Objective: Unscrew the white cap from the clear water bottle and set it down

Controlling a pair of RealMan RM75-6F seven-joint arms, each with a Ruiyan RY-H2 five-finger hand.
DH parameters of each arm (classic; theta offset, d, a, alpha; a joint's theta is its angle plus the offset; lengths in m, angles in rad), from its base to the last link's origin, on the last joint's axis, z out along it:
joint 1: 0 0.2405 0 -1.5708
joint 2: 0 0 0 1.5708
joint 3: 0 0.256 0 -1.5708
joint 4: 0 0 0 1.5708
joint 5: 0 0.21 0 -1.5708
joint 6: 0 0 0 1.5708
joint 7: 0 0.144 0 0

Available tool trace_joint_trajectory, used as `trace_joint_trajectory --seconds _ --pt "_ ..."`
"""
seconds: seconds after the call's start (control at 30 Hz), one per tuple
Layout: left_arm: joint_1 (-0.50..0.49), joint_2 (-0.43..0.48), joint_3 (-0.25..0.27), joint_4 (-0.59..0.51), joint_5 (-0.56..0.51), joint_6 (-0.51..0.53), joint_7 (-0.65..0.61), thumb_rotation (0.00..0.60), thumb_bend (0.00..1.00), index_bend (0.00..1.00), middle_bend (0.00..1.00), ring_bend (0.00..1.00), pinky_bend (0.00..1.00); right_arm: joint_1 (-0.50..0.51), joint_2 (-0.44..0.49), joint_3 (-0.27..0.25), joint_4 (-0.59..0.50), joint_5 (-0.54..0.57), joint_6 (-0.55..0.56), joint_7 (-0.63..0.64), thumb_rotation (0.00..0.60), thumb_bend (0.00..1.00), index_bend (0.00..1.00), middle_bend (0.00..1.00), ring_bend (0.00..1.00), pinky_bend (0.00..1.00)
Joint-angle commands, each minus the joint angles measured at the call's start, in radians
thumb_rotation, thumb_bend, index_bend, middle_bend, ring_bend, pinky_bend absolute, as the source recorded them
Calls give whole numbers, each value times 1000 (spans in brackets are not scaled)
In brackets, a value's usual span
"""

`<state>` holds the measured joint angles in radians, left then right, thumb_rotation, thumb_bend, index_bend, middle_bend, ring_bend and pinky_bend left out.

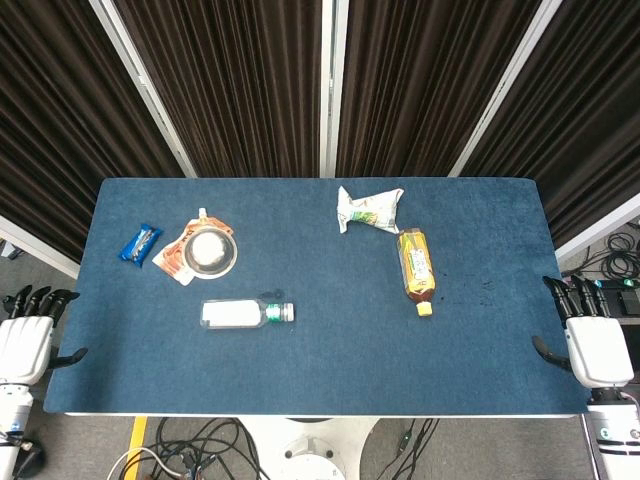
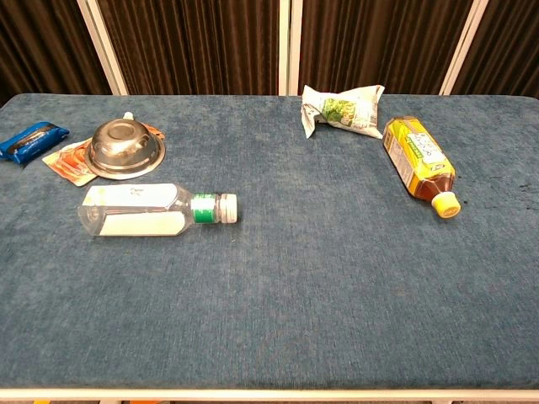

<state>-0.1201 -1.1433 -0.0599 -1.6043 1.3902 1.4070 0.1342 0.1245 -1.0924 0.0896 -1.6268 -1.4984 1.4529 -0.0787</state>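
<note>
The clear water bottle (image 1: 240,313) (image 2: 143,210) lies on its side on the blue table, left of centre, with a white label and a green neck band. Its white cap (image 2: 227,208) (image 1: 289,312) is on the neck and points right. My left hand (image 1: 25,345) hangs open off the table's left edge, well away from the bottle. My right hand (image 1: 590,345) hangs open off the right edge. Neither hand touches anything, and the chest view shows neither hand.
A metal bowl (image 1: 212,251) (image 2: 125,146) sits on an orange pouch (image 1: 175,257) behind the bottle. A blue wrapper (image 1: 140,243) lies far left. A white-green snack bag (image 1: 368,209) (image 2: 344,110) and a yellow-capped tea bottle (image 1: 416,268) (image 2: 418,162) lie at right.
</note>
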Motion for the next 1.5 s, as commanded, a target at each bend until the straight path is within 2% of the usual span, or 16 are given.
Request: trace_joint_trajectory --seconds 0.03,0.27,0.43,0.57,0.73,0.9,1.03,1.3,1.5 --pt "4 -17 -4 11 -2 16 8 600 0 207 175 90 50 3 2 3 -3 -3 1 0 600 158 67 131 0 0" --pt "-1 -23 -3 9 14 23 34 600 0 207 183 91 51 8 4 7 -2 -10 8 7 600 159 68 130 0 0" --pt "-45 -11 -24 -1 41 -6 23 600 0 208 195 91 62 4 10 20 8 -13 38 2 600 159 67 130 0 0" --pt "-116 -5 -46 -21 65 -79 15 600 0 211 196 91 87 7 22 29 3 -15 47 -5 600 158 67 129 0 0" --pt "-232 -27 -55 -58 78 -238 9 600 0 214 196 91 101 12 38 36 -3 -16 46 2 600 158 67 127 0 0" --pt "-331 -103 -69 -71 4 -384 81 600 0 209 193 91 104 17 44 35 -1 -12 35 15 600 159 67 126 0 0" --pt "-388 -188 -81 -42 -90 -455 172 600 0 208 191 91 105 17 42 31 7 -4 25 27 600 158 67 126 0 0" --pt "-460 -325 -77 -9 -279 -478 390 600 0 211 192 93 106 14 36 27 22 14 13 39 600 159 67 126 0 0" --pt "-490 -408 -69 35 -364 -467 450 600 0 232 204 132 130 16 29 25 33 30 -1 43 600 159 67 127 0 0"
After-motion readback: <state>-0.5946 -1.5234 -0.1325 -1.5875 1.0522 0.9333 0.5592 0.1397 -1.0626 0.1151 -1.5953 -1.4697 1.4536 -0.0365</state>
